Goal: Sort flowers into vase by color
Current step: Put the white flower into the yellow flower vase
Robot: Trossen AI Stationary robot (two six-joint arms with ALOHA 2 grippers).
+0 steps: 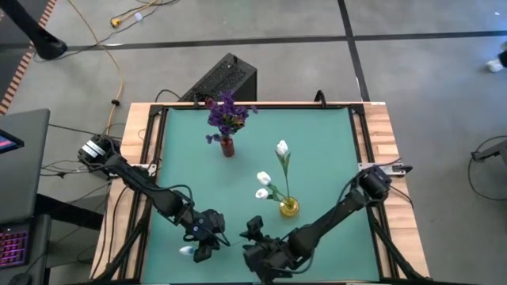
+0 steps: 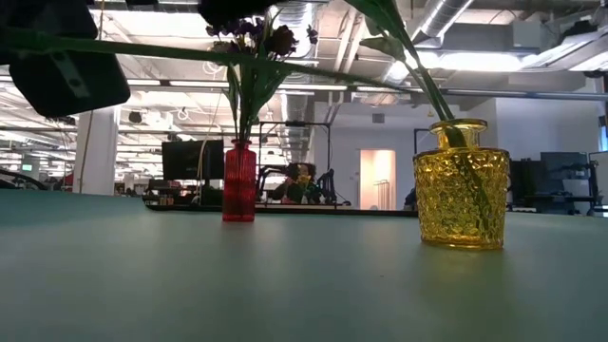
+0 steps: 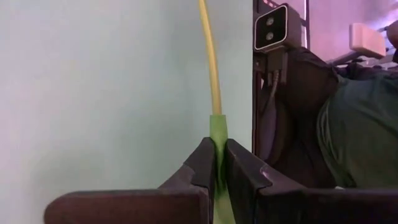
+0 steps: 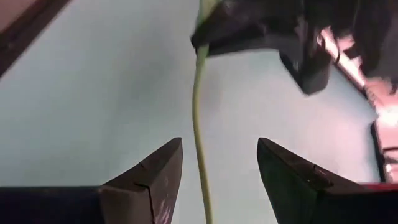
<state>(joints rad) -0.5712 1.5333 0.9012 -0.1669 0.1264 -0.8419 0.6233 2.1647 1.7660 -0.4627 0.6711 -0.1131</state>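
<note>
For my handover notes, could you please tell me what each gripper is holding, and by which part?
The left gripper is shut on a flower stem, pinching its green part. The right gripper is open around that stem, holding nothing.

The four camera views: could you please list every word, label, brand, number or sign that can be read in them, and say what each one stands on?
There is no readable text in any view.
Red ribbed glass vase: no label.
Yellow cut-glass vase: no label.
Dark monitors behind the table: too small and blurred to read.
Black speaker-like box beyond the table: no marking can be made out.
</note>
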